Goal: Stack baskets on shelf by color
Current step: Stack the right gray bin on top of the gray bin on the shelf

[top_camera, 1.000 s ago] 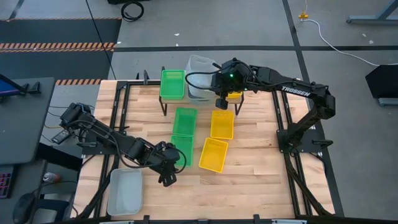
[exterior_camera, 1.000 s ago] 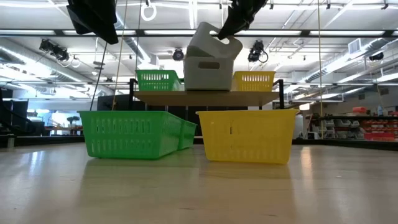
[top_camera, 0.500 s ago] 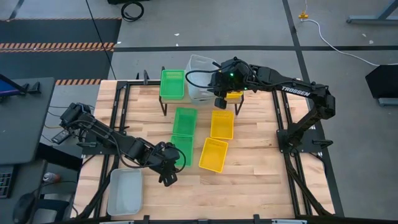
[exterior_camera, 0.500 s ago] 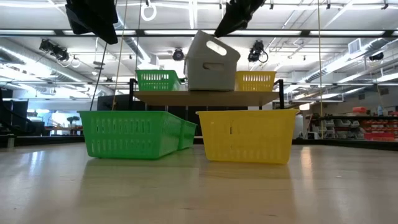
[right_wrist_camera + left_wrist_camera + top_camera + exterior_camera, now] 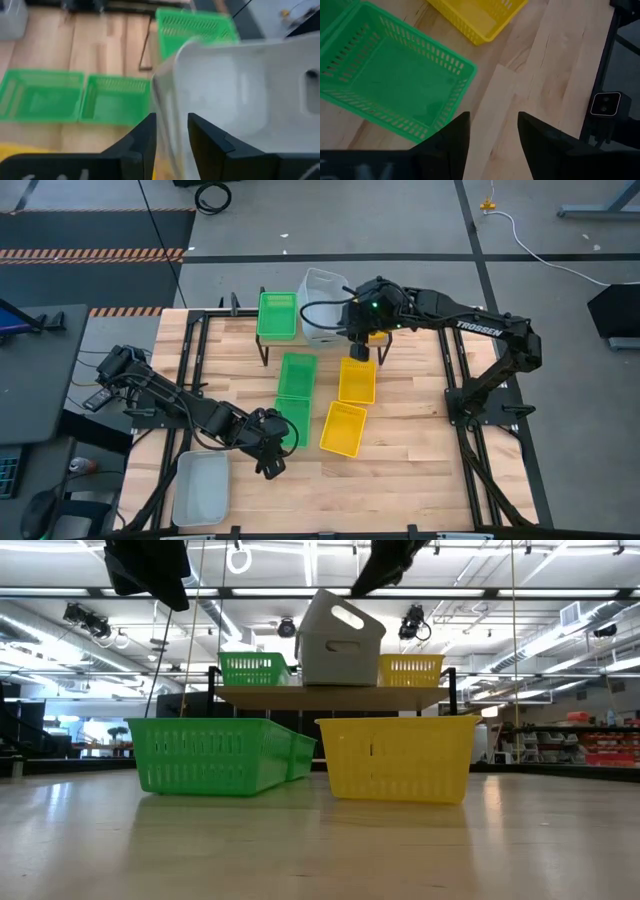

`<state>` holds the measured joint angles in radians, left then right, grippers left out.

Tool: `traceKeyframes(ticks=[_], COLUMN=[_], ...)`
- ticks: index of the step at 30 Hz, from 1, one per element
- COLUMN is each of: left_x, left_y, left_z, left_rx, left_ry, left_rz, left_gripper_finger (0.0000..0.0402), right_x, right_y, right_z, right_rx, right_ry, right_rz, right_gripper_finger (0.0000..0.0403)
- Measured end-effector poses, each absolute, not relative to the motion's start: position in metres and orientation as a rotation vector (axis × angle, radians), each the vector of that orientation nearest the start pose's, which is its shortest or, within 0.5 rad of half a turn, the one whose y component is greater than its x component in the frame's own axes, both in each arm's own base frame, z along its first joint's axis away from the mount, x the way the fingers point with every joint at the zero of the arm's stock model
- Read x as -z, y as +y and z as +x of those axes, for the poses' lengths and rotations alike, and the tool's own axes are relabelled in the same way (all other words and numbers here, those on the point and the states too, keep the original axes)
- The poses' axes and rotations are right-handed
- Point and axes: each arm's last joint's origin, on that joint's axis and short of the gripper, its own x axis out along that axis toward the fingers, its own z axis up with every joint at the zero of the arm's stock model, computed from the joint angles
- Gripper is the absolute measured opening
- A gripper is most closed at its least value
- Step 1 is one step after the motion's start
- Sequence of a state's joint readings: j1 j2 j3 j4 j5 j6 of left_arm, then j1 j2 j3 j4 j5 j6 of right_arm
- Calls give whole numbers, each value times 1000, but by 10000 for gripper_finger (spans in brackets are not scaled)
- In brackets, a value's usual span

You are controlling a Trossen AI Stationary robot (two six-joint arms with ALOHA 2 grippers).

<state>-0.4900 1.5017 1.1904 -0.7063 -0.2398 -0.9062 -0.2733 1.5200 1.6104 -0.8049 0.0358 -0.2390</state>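
Observation:
The shelf [image 5: 330,696] stands at the table's far side and carries a green basket [image 5: 277,315], a yellow basket [image 5: 408,670] and, between them, a pale grey basket [image 5: 320,300]. The grey basket sits tilted, its lower edge on the shelf load. My right gripper [image 5: 171,135] is open, with its fingers on either side of the grey basket's rim [image 5: 167,107]. Two green baskets [image 5: 297,375] [image 5: 292,420] and two yellow ones [image 5: 357,380] [image 5: 343,428] lie on the table. My left gripper [image 5: 492,132] hovers open beside the nearer green basket [image 5: 395,85]. My right gripper has one finger inside the grey basket and one outside its side wall [image 5: 170,120], coming slanting down from the table's right. I cannot tell whether the fingers touch the wall. The basket stays tilted on the shelf.
Another pale grey basket [image 5: 200,488] lies at the table's near left corner. Black frame rails [image 5: 460,390] run along the left and right table edges. Bare wood shows along the near right side [image 5: 410,470].
The grey basket has tipped back toward level on the shelf, one end sinking, and then stayed still. My right gripper has shifted slightly sideways, still at the rim.

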Motion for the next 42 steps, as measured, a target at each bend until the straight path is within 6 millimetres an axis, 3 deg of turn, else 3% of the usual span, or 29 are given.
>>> traceKeyframes(ticks=[9, 15, 24, 32, 42], left_x=[-267, -267, -267, -267, -267], left_y=[-137, -137, -137, -137, -138], left_z=[271, 271, 271, 271, 271], left_rx=[-213, -214, -223, -225, -220], left_ry=[961, 961, 959, 959, 965], left_rz=[-469, -472, -488, -492, -498], left_gripper_finger=[172, 172, 172, 172, 172], right_x=[-381, -368, -360, -363, -383], right_y=[-107, -111, -108, -107, -104], right_z=[295, 295, 298, 301, 305], right_rx=[281, 211, 222, 188, 188], right_ry=[817, 830, 848, 809, 695], right_rz=[-110, -63, -83, -180, -304], right_gripper_finger=[194, 196, 151, 15, 7])
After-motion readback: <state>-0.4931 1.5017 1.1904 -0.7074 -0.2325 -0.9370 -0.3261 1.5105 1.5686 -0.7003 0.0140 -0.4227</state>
